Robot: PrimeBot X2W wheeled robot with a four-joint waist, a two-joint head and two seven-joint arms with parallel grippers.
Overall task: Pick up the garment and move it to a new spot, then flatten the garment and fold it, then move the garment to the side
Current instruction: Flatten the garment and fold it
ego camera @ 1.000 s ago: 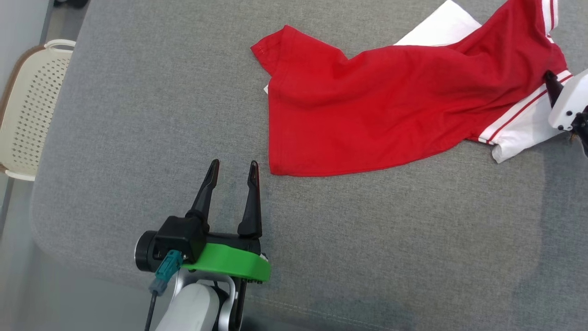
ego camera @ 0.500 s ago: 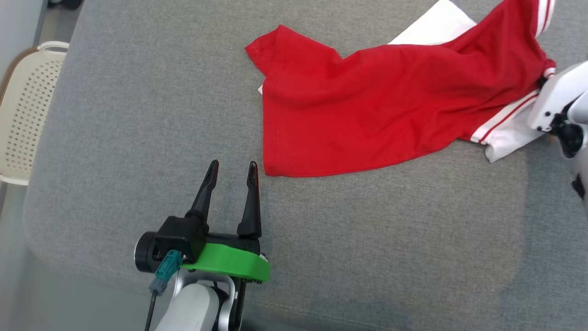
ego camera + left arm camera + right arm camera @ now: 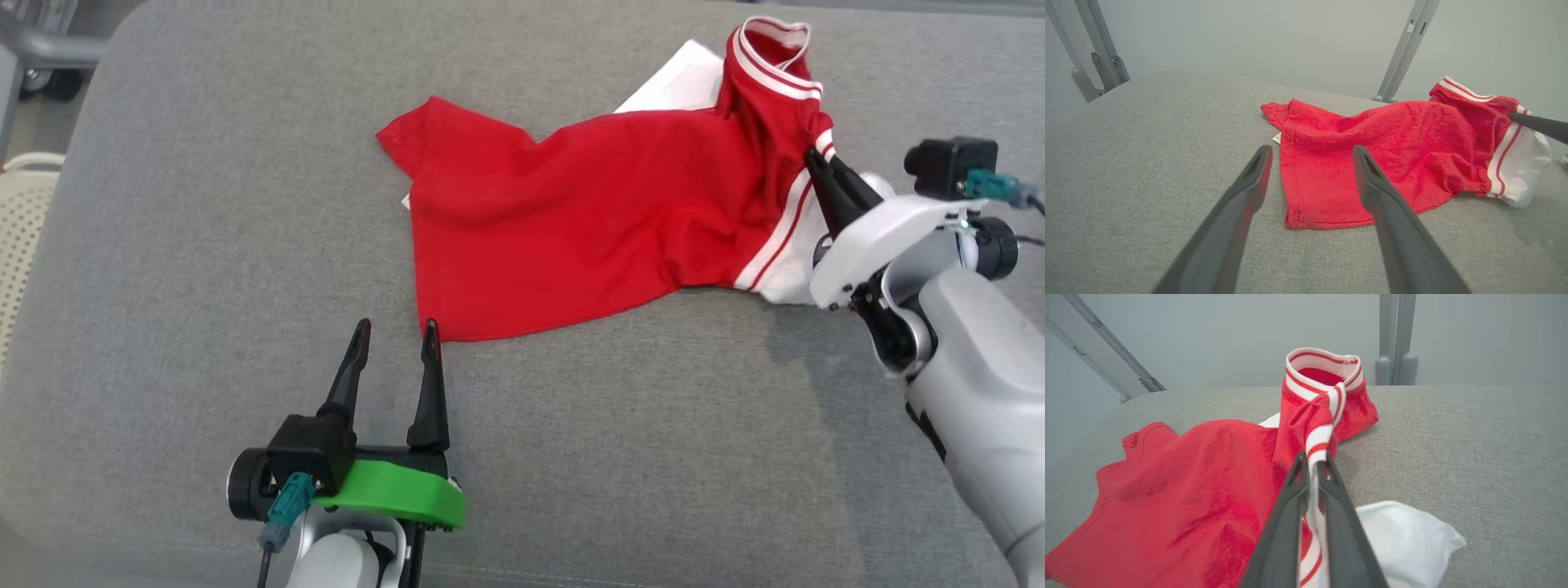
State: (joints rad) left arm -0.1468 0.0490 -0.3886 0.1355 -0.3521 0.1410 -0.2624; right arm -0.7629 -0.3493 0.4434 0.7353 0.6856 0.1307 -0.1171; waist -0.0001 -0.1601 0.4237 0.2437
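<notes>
Head view puts our right gripper [image 3: 816, 159] at the far right of the grey cushion [image 3: 204, 245]. Its 2 dark fingers are pinched tight on the red-and-white striped trim of the garment [image 3: 571, 220], which spreads across the cushion from those tips toward our left side. Right wrist view confirms the hold: the white band with red stripes runs down between the closed jaws. The ribbed collar [image 3: 1323, 363] stands up just beyond the tips, the red body lies to their left, and a white sleeve [image 3: 1408, 535] rests on the cushion just to their right. Our left gripper [image 3: 393, 327] is spread wide and holds nothing, nearer the front of the cushion. The garment's lower hem corner lies just ahead of it, between the lines of its 2 fingers; we cannot tell whether cloth and fingertip touch. In the left wrist view a small pale label [image 3: 1276, 138] peeks from under the red edge, beyond the left finger, and its print is too small for us to read.
</notes>
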